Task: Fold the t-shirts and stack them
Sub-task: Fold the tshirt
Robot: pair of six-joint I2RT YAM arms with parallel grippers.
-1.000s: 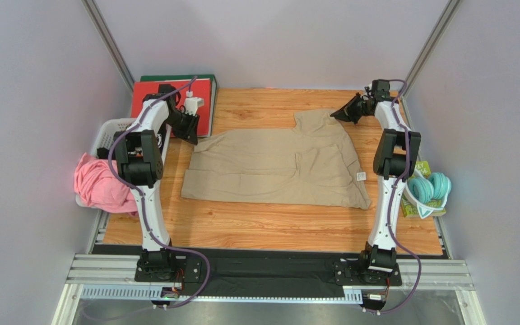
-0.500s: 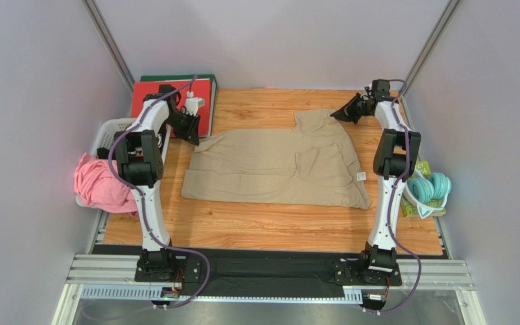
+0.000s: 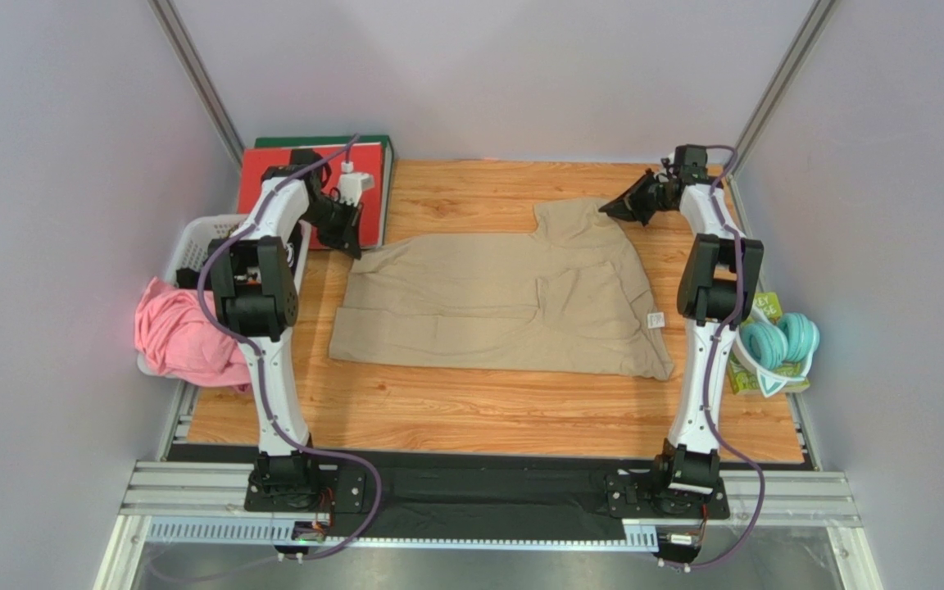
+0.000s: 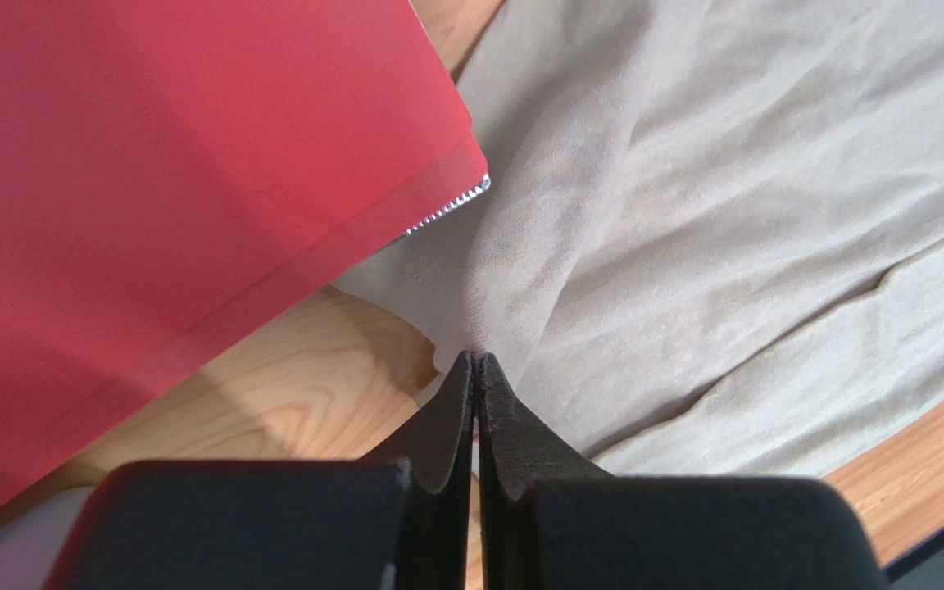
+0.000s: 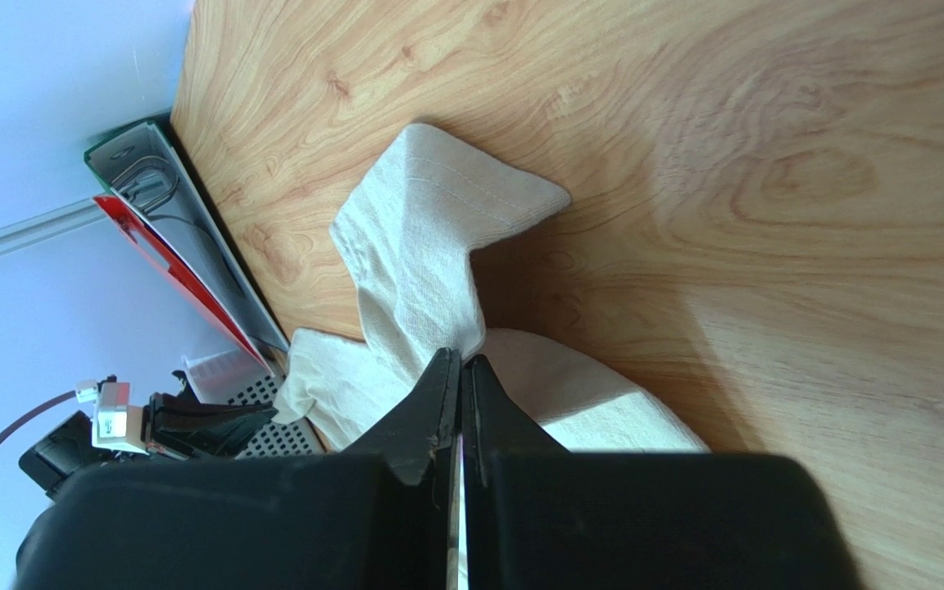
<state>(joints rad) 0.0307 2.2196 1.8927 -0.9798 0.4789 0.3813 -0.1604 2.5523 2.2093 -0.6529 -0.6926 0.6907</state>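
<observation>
Clamped on the limp, light t-shirt [image 3: 502, 301] with left gripper [image 4: 476, 363] at a far corner and right gripper [image 5: 459, 363] at the sleeve; likely to sag, so lift evenly.

One tan t-shirt [image 3: 502, 301] lies between two grippers: the left gripper [image 4: 477, 359] is at one of its corners and the right gripper [image 5: 459, 359] at another. Outward of the left gripper there is one white basket [image 3: 200, 236] holding one pink cloth [image 3: 175, 334]. Just beside that gripper are two binders, one red binder [image 3: 253, 184] and one green binder [image 3: 317, 140]. One pair of teal headphones [image 3: 785, 338] sits back from the right gripper, toward its arm's base.
</observation>
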